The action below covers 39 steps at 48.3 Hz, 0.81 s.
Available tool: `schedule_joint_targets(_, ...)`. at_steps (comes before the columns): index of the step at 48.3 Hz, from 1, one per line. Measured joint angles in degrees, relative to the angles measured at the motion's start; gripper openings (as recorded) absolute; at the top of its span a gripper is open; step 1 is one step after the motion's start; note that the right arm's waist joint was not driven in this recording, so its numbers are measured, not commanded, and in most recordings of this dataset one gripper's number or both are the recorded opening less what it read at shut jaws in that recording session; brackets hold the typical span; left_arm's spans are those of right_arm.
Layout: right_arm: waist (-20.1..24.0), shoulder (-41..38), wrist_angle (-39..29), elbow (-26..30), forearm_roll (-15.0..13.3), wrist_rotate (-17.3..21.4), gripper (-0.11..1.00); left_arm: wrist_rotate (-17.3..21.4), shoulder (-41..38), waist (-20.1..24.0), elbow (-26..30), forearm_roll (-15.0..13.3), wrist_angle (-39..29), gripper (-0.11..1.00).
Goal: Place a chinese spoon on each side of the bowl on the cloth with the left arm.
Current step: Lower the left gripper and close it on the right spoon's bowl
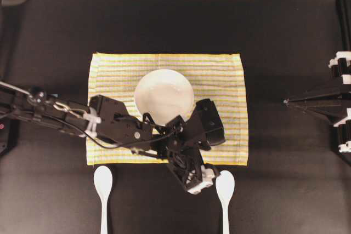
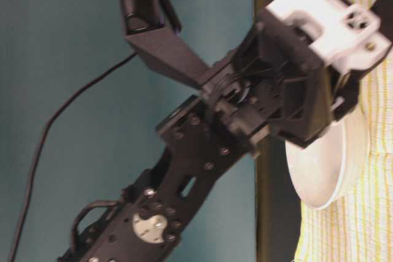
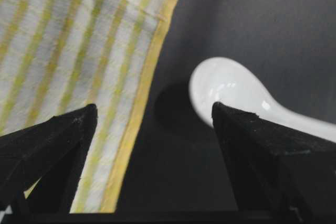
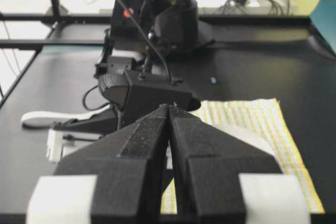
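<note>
The white bowl [image 1: 163, 96] sits in the middle of the striped cloth [image 1: 225, 75]. Two white chinese spoons lie on the black table in front of the cloth, one at the left [image 1: 103, 182] and one at the right [image 1: 225, 188]. My left arm [image 1: 115, 121] reaches across the cloth's front edge. Its gripper [image 1: 203, 178] hangs by the front right corner, open and holding nothing. In the left wrist view the left gripper [image 3: 155, 111] straddles the cloth's yellow edge [image 3: 142, 93] and the right spoon's scoop [image 3: 231, 90]. My right gripper [image 4: 169, 107] is shut on nothing.
The right arm [image 1: 323, 100] is parked at the table's right side, away from the cloth. Bare black table [image 1: 164, 20] surrounds the cloth. The bowl [image 2: 325, 176] and cloth [image 2: 368, 213] appear behind the left gripper's body in the table-level view.
</note>
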<state>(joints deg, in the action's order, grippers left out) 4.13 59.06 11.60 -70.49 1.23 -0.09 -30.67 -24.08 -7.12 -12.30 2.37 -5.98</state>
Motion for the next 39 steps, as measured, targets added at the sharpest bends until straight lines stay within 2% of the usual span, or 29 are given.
schedule_joint_targets(15,0.00,0.09,-0.09,-0.88,0.00,0.00,0.00,-2.20,-2.20,-0.70,1.67,-0.09,1.58,0.84)
schedule_joint_targets(39,0.00,0.00,0.26,-1.49,0.00,0.00,0.00,-2.29,-5.10,-1.67,3.52,0.00,4.66,0.80)
